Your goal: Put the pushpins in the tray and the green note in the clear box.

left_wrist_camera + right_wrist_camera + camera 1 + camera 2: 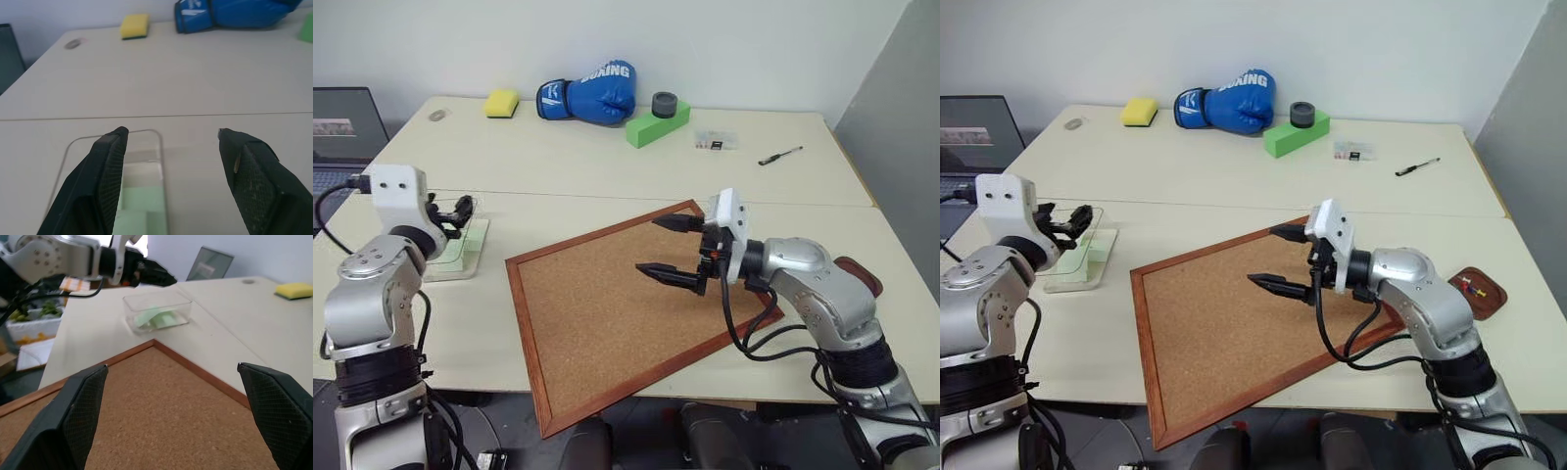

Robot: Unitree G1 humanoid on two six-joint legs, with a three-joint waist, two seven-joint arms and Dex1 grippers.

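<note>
While the left gripper (171, 147) hovers over the clear box (157, 311), its ribbed black fingers spread apart and holding nothing, the pale green note (155, 319) lies flat inside that thin-walled, round-cornered box near the table's left edge. The right gripper (668, 248) hangs above the grainy corkboard (607, 313) with its wood frame, fingers wide apart and empty. The small reddish-brown tray (1482, 291), shallow with rounded corners, sits at the right beside the corkboard, with tiny pushpins (1472, 288) in it. A glossy blue boxing glove (587, 98) and a blocky green foam (656, 123) lie far back.
</note>
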